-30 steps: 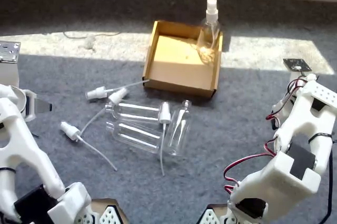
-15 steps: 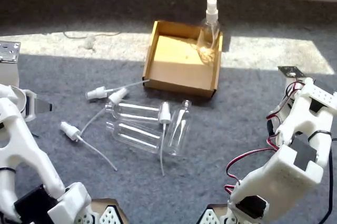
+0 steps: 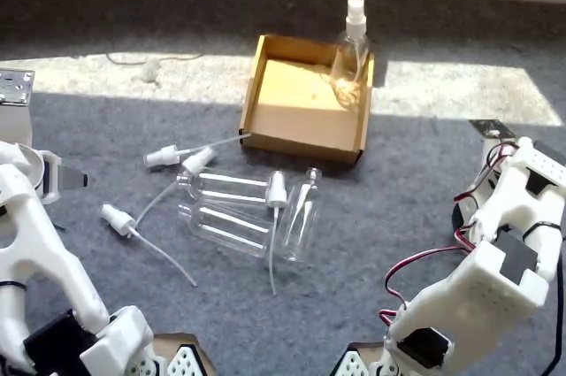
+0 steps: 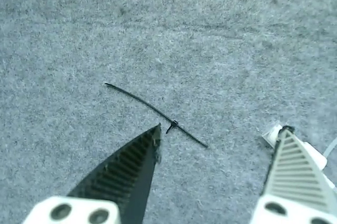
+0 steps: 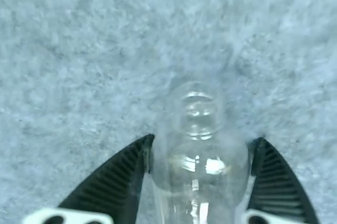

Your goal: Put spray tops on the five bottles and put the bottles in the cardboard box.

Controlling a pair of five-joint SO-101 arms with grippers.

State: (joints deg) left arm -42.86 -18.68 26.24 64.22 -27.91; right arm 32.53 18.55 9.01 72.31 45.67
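one capped bottle [image 3: 352, 50] is standing in the cardboard box [image 3: 305, 146], upper centre; the right gripper [image 5: 204, 140] is open around a bare bottle [image 5: 197, 109], three loose bottles [image 3: 232, 188] lying capless.

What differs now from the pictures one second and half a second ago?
The right arm drew back slightly toward its base; its gripper is open around an uncapped bottle. The left arm, the three lying bottles, the loose spray tops and the capped bottle in the cardboard box stayed put.
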